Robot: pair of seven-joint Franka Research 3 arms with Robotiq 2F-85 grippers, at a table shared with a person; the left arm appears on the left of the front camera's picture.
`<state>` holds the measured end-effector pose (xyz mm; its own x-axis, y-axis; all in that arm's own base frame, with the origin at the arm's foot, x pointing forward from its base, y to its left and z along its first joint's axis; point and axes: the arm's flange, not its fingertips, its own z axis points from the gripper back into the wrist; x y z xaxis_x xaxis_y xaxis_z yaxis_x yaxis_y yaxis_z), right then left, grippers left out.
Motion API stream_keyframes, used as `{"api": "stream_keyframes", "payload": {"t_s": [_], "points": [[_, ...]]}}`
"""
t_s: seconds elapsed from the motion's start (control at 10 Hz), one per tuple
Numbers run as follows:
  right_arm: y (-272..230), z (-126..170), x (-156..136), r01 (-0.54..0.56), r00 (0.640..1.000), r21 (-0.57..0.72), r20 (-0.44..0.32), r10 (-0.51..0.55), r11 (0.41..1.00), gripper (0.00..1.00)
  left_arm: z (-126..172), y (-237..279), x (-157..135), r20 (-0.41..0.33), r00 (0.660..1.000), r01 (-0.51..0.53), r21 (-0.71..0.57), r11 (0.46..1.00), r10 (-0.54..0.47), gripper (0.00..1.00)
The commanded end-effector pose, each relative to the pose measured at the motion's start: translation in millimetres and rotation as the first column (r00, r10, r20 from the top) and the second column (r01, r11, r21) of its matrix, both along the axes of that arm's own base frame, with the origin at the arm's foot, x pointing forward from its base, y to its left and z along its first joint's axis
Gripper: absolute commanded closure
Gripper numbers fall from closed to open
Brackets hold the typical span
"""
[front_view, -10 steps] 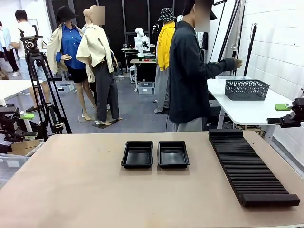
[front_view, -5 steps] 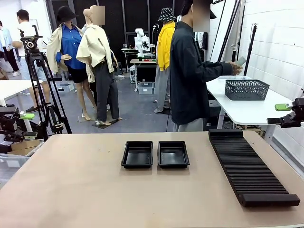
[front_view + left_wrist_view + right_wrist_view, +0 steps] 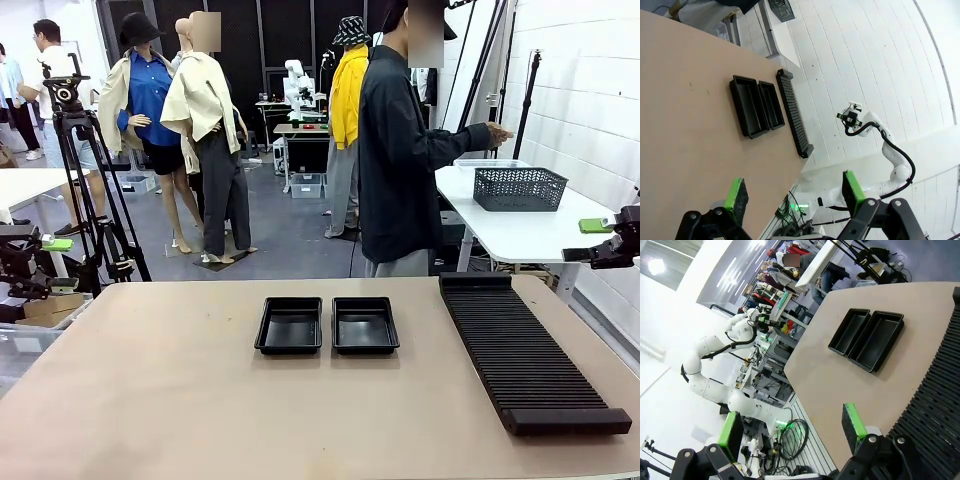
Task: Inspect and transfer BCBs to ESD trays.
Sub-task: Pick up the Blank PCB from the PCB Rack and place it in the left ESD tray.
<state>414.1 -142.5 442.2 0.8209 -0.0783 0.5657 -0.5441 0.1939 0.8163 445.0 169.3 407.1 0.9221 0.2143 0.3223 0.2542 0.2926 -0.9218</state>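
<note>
Okay, left ESD tray (image 3: 290, 328) and right ESD tray (image 3: 365, 327) sit side by side in the middle of the desk (image 3: 180, 400), toward its far edge. Their inner rims are just apart. The floors are glossy black, and the glare hides any fine detail. A long ribbed rack (image 3: 520, 350) lies to the right of the trays, apart from them, running from far edge to near. In the right wrist view it is cut off at the frame's right edge and partly hidden behind the finger mount. The left pincer (image 3: 793, 180) is held off the desk's left side with jaws wide apart and nothing between them, finger bases cropped at the bottom. The right pincer (image 3: 791, 410) is off the desk's right side, also spread wide with nothing between. In the front view both are small, dark and clipped by the frame edges, so the jaws are unreadable there. A person (image 3: 400, 160) stands behind the desk, turned side-on toward a white table (image 3: 520, 235) carrying a black mesh basket (image 3: 520, 188). The person's hand (image 3: 497, 131) is stretched out above it, too small to tell whether it holds anything. The mesh wall hides the basket's inside.
</note>
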Motion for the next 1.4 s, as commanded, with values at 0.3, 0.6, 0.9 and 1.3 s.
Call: {"api": "stream_keyframes", "payload": {"t_s": [0.3,0.6,0.9,1.3], "points": [[-0.1,-0.4,0.4,0.001,1.000,0.001,0.001,-0.001,1.000,0.00,1.4,0.4,0.5,-0.015,1.000,-0.013,0.001,1.000,0.013,0.00],[-0.1,-0.4,0.4,0.001,1.000,0.001,0.001,-0.001,1.000,0.00,1.4,0.4,0.5,-0.015,1.000,-0.013,0.001,1.000,0.013,0.00],[-0.1,-0.4,0.4,0.001,1.000,0.001,0.001,-0.001,1.000,0.00,1.4,0.4,0.5,-0.015,1.000,-0.013,0.001,1.000,0.013,0.00],[-0.1,-0.4,0.4,0.001,1.000,0.001,0.001,-0.001,1.000,0.00,1.4,0.4,0.5,-0.015,1.000,-0.013,0.001,1.000,0.013,0.00]]}}
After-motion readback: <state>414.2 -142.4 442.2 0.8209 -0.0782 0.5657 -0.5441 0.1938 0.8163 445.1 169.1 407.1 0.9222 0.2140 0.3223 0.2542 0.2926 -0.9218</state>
